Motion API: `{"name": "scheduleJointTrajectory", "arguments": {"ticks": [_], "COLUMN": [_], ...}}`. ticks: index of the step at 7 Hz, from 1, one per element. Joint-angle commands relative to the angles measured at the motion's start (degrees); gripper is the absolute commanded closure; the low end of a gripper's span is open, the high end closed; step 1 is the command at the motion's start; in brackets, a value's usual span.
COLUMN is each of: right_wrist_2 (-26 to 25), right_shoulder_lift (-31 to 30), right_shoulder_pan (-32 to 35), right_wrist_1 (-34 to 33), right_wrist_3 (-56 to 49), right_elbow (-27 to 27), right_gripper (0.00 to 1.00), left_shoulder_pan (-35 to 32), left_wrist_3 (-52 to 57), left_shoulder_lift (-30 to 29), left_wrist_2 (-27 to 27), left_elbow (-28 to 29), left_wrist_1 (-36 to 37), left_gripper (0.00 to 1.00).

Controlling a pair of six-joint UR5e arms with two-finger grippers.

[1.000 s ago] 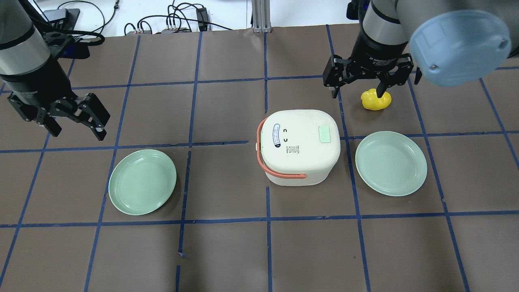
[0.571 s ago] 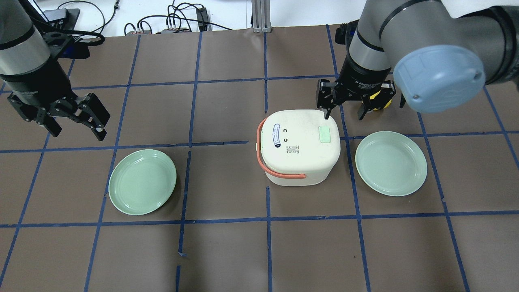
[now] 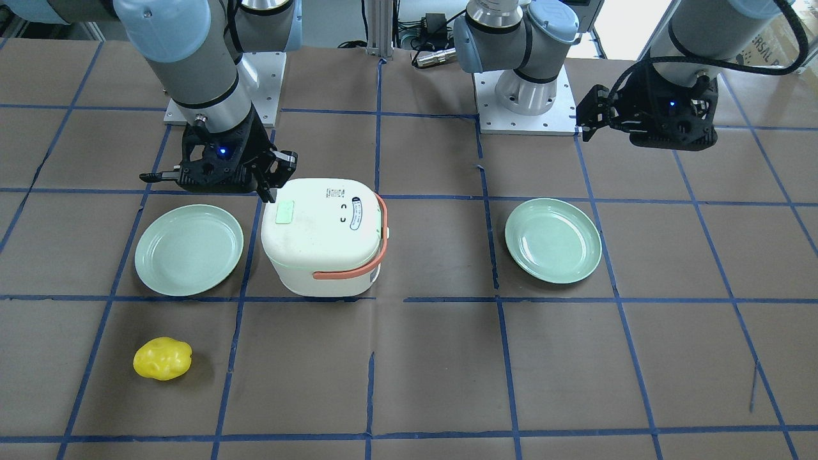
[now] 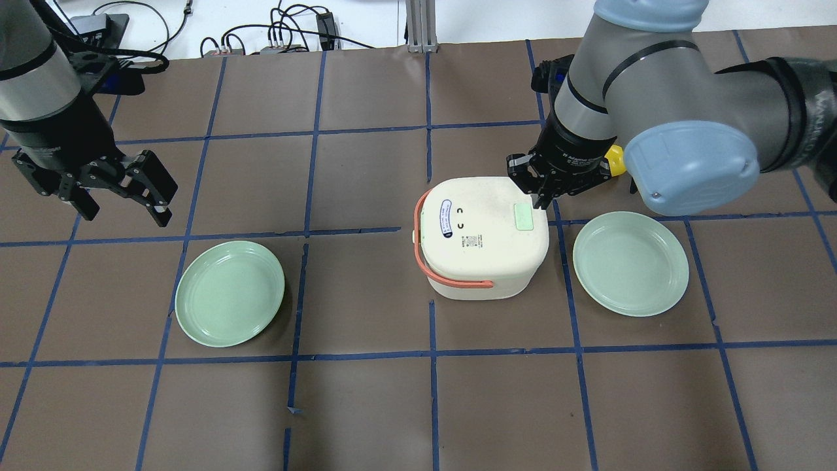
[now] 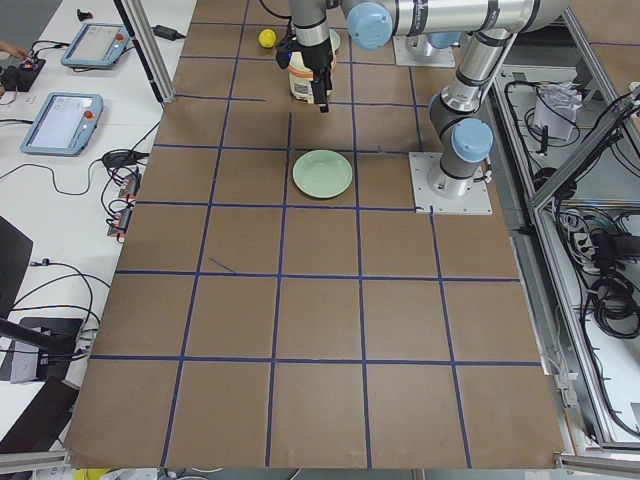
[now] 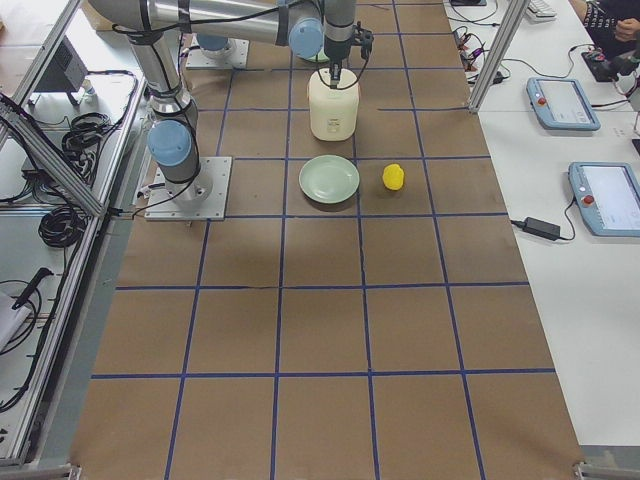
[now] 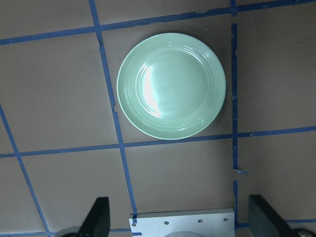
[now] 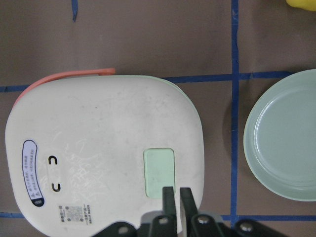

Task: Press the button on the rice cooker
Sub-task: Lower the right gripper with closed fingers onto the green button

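The white rice cooker [image 4: 480,235] with an orange handle stands mid-table; it also shows in the front view [image 3: 323,236]. Its pale green button [image 4: 525,216] is on the lid's right side and also shows in the right wrist view [image 8: 159,170]. My right gripper [image 4: 540,198] is shut and empty. In the right wrist view its closed fingertips [image 8: 169,193] sit at the button's near edge [image 8: 159,195]; I cannot tell whether they touch it. My left gripper [image 4: 124,210] is open and empty, far left above a green plate [image 7: 171,85].
One green plate [image 4: 229,293] lies left of the cooker and another [image 4: 630,263] right of it. A yellow toy [image 3: 162,359] lies beyond the right plate, partly hidden behind my right arm in the overhead view [image 4: 613,160]. Blue tape lines grid the brown table.
My right gripper moved from over the yellow toy to the cooker's button corner, and its fingers closed from wide open to shut. The left arm has not moved.
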Motion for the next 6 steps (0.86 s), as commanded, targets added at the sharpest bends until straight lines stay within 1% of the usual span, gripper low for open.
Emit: {"name": "scheduleJointTrajectory", "arguments": {"ticks": [1, 2, 3, 6], "right_wrist_2": [0.98, 1.51, 1.69, 1.78], "right_shoulder_lift": [0.23, 0.58, 0.58, 1.02], "right_shoulder_pan": [0.00, 0.00, 0.00, 0.00], "right_wrist_1": [-2.45, -3.16, -5.51, -6.24], "right_wrist_3": [-0.13, -0.13, 0.13, 0.13], "right_elbow": [0.35, 2.09, 3.76, 3.78], "right_gripper": [0.82, 0.82, 0.82, 0.82], "left_shoulder_pan": [0.00, 0.00, 0.00, 0.00], "left_wrist_3": [0.00, 0.00, 0.00, 0.00], "left_shoulder_lift": [0.00, 0.00, 0.00, 0.00], "left_wrist_2": [0.00, 0.00, 0.00, 0.00], "left_elbow": [0.00, 0.00, 0.00, 0.00], "left_wrist_1": [0.00, 0.00, 0.00, 0.00], "left_gripper": [0.00, 0.00, 0.00, 0.00]}}
